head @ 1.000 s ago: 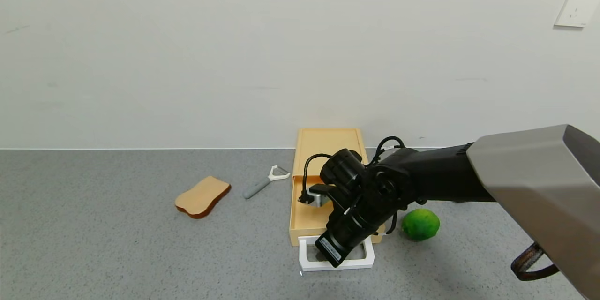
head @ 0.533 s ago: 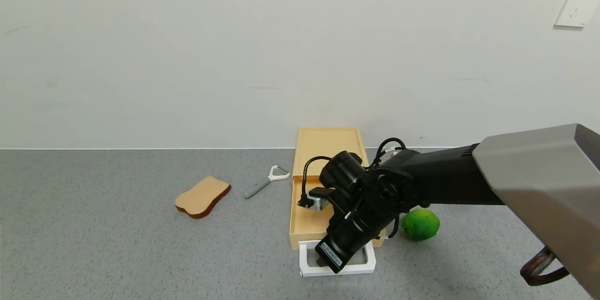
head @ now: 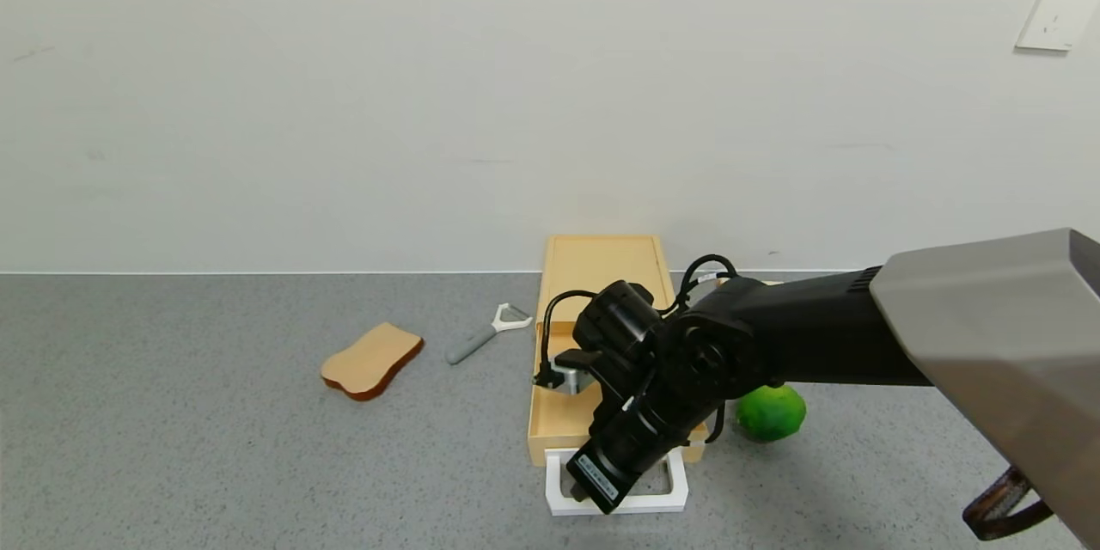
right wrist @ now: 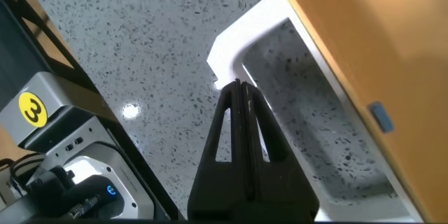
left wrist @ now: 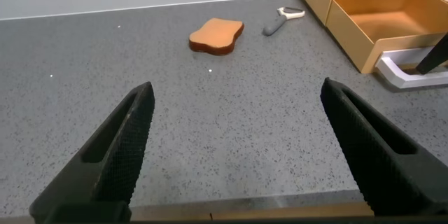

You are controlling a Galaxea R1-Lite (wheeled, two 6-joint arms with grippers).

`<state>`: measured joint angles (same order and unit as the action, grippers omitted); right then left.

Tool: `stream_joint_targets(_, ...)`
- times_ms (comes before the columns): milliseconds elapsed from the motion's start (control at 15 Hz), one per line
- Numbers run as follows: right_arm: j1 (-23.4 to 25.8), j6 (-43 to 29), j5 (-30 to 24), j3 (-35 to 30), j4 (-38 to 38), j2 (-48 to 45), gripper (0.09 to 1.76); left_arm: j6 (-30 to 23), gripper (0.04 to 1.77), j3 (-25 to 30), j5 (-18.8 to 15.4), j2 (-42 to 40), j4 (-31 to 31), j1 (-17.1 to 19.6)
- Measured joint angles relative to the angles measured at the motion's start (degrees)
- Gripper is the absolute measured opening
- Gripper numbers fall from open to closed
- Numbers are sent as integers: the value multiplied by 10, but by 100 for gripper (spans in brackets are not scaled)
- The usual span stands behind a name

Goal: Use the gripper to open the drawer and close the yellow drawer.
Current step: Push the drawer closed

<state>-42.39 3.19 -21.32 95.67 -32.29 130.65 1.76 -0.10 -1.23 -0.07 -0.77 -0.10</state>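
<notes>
Yellow drawer [head: 599, 275] sits on the grey counter [head: 215, 447] against the back wall, tray pulled partway out toward the robot, its white loop handle [head: 617, 501] at the near end. Right end effector [head: 577, 491] is angled down inside the handle loop; in the right wrist view its fingers [right wrist: 241, 140] are pressed together with nothing between them, tip resting against the handle's outer white bar [right wrist: 227, 59]. Right arm and wrist camera cover most of the open tray and the handle's middle from the head view.

Around it: green lime [head: 771, 412] just beside the tray's right side, partly hidden behind the arm. White-headed peeler with grey handle [head: 484, 335] near the drawer's left side, not touching. Bread slice [head: 371, 360] further left, apart from the peeler. White wall socket [head: 1058, 13] up on the wall at right.

Left end effector [left wrist: 238, 147] is held level, well above counter height at the counter's front edge, well apart from the drawer, fingers spread wide, holding nothing.
</notes>
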Motion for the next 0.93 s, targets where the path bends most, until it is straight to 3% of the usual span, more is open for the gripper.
stream_joint_targets(333, 3, 3, -2, -3, -7, -33, 12, 0, 172, 0, 0, 0, 0, 0)
stream_joint_targets(667, 13, 7, 24, -8, -64, -120, 12, 0, 172, 0, 0, 0, 0, 0)
stream_joint_targets(933, 52, 44, 39, -63, -76, -210, 12, 0, 172, 0, 0, 0, 0, 0)
